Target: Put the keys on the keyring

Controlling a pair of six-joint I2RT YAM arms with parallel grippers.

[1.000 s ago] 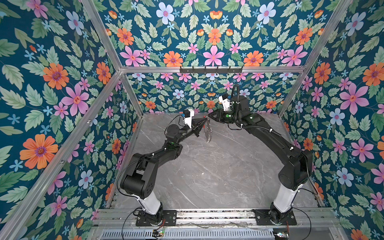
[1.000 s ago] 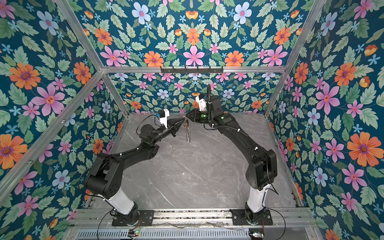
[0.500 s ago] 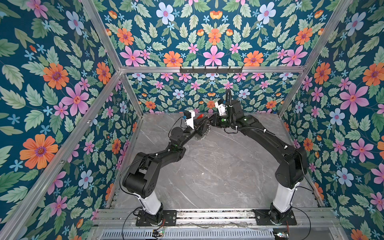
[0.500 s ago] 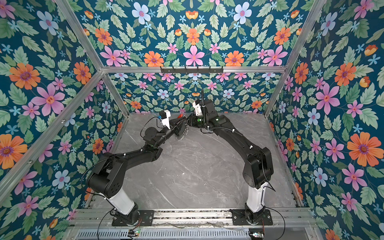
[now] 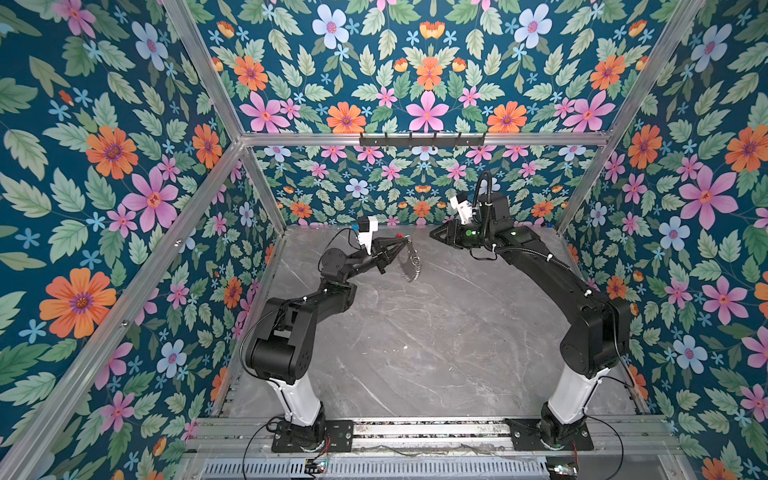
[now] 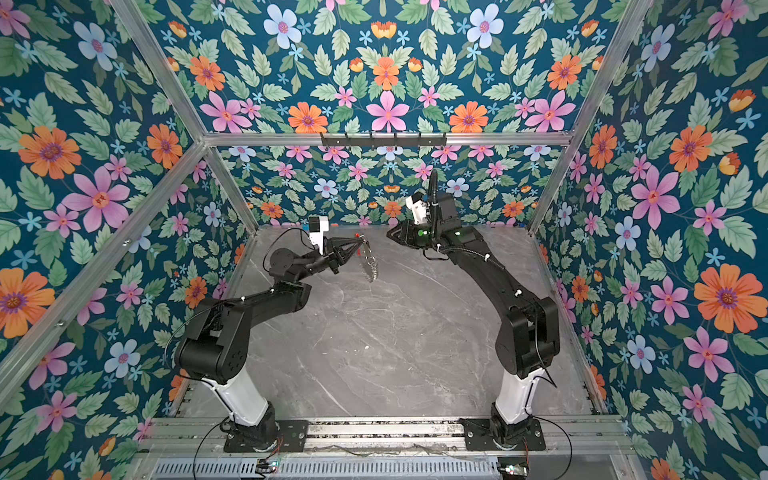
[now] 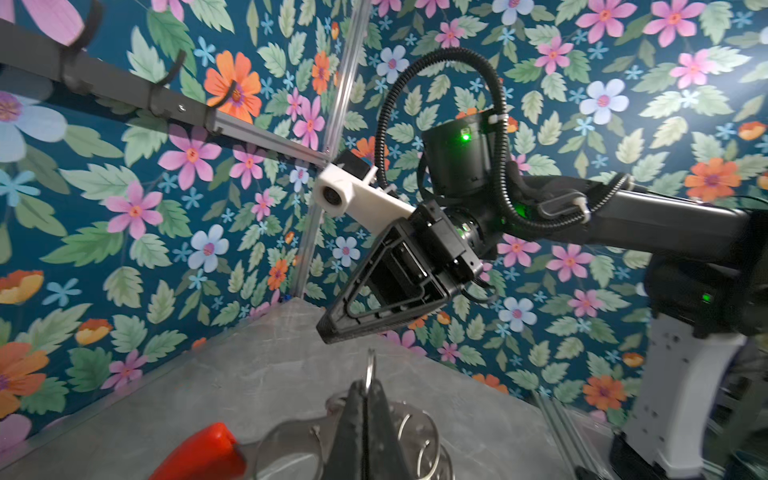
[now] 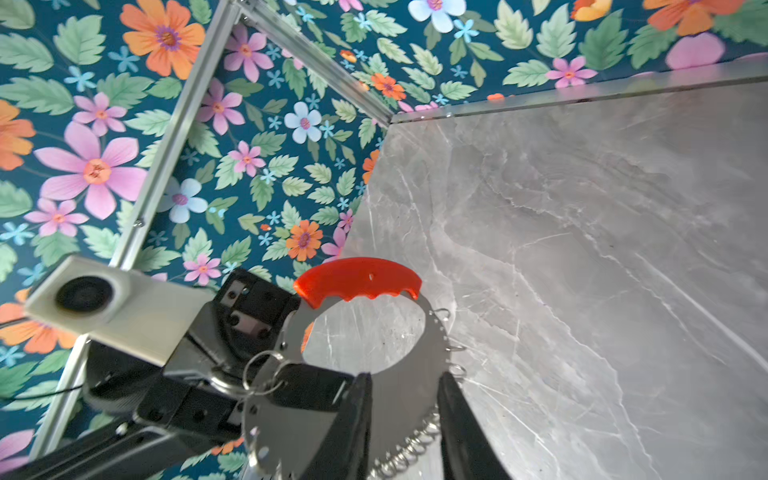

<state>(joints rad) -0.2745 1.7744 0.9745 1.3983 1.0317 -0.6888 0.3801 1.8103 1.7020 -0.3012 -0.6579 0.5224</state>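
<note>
Keyring (image 8: 432, 345) hangs edge-on above the bench (image 5: 415, 353), its rim clenched in the left gripper (image 5: 400, 244) jaws, probably held up for threading; black key tag (image 8: 309, 388) lies against its face, split ring (image 8: 261, 370) at the rim, whether threaded unclear; right gripper (image 5: 433, 233) waits nearby, jaws parted, empty.

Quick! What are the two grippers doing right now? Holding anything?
Left gripper: closed, holding the keyring.
Right gripper: open, holding nothing.
</note>
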